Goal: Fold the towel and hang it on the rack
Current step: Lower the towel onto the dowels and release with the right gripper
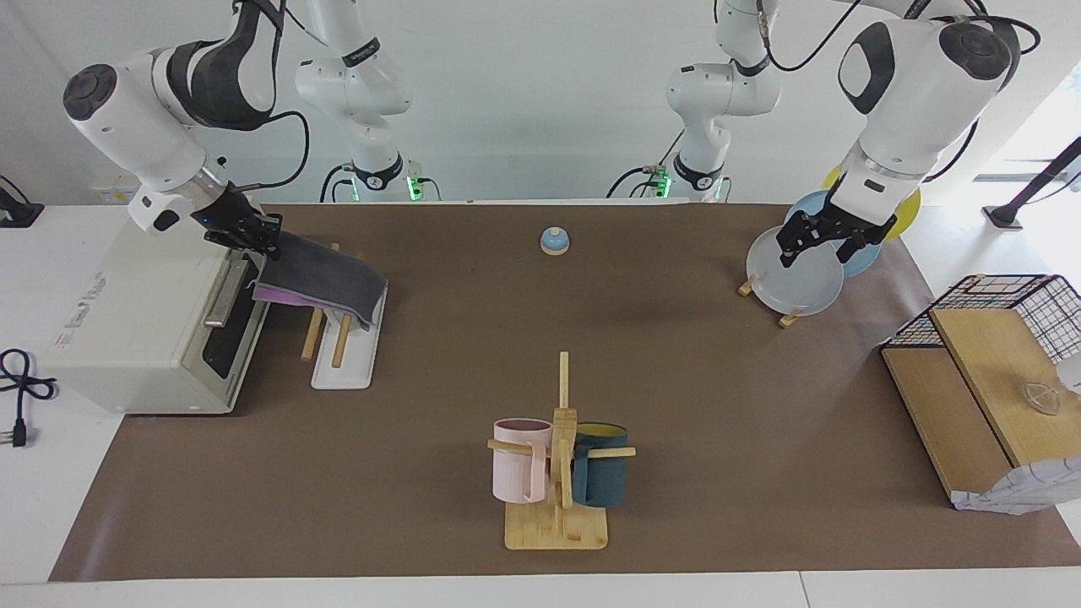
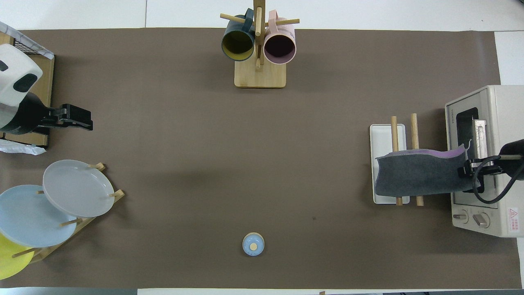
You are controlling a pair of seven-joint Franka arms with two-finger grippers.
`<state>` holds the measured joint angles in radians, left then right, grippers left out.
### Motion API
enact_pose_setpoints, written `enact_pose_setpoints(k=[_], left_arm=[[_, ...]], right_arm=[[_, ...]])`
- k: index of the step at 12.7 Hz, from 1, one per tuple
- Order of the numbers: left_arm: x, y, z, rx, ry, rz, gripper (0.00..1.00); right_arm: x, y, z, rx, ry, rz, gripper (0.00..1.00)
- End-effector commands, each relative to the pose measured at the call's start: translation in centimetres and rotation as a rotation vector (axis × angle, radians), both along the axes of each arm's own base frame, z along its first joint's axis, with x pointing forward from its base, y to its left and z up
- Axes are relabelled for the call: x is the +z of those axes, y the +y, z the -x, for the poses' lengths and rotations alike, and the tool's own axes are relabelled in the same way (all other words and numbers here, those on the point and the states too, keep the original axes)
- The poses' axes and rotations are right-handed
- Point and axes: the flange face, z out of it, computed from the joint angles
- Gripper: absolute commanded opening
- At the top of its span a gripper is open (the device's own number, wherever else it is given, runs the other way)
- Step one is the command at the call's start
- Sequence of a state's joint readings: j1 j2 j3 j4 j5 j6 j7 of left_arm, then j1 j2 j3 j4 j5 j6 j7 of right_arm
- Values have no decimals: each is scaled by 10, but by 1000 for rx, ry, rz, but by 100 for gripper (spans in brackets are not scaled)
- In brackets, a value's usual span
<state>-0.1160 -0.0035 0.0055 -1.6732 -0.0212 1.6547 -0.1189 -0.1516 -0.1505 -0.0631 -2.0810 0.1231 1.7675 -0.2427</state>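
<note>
A brown mat (image 1: 473,338) covers most of the white tabletop (image 1: 51,279), with a plain white wall at the robots' end of the room. At the right arm's end a white toaster oven (image 1: 160,329) sits on the mat's edge, a black power cord (image 1: 21,397) lying on the bare tabletop beside it. Over the oven's door side the right tool (image 1: 253,232) is clenched on one edge of the towel (image 1: 325,274). The towel is folded, dark grey face up with purple showing underneath, and it drapes across both wooden rods of the rack (image 1: 342,363), which stands just beside the oven's front.

At mid-table a small blue call bell (image 1: 554,241) sits nearer to the robots, and a bamboo stand (image 1: 557,523) with a pink mug (image 1: 519,460) and a teal mug (image 1: 601,475) is farther from them.

Toward the left arm's end, the left tool (image 1: 832,245) waits in the air, fingers spread and holding nothing, beside a wooden plate stand (image 2: 100,205) with grey, blue and yellow plates. A wooden board with a black wire basket (image 1: 1005,312) lies at the mat's edge.
</note>
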Motion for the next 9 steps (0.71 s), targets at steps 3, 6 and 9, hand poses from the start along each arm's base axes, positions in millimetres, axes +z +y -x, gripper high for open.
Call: enact_pose_setpoints(k=[3, 6, 9], left_arm=[[7, -1, 7, -20, 43, -16, 100], [7, 1, 6, -17, 39, -16, 100], [8, 5, 2, -12, 26, -16, 100]], right_arm=[[9, -2, 1, 52, -24, 51, 100], [18, -1, -7, 96, -36, 102, 100], [59, 21, -25, 136, -51, 121, 100]])
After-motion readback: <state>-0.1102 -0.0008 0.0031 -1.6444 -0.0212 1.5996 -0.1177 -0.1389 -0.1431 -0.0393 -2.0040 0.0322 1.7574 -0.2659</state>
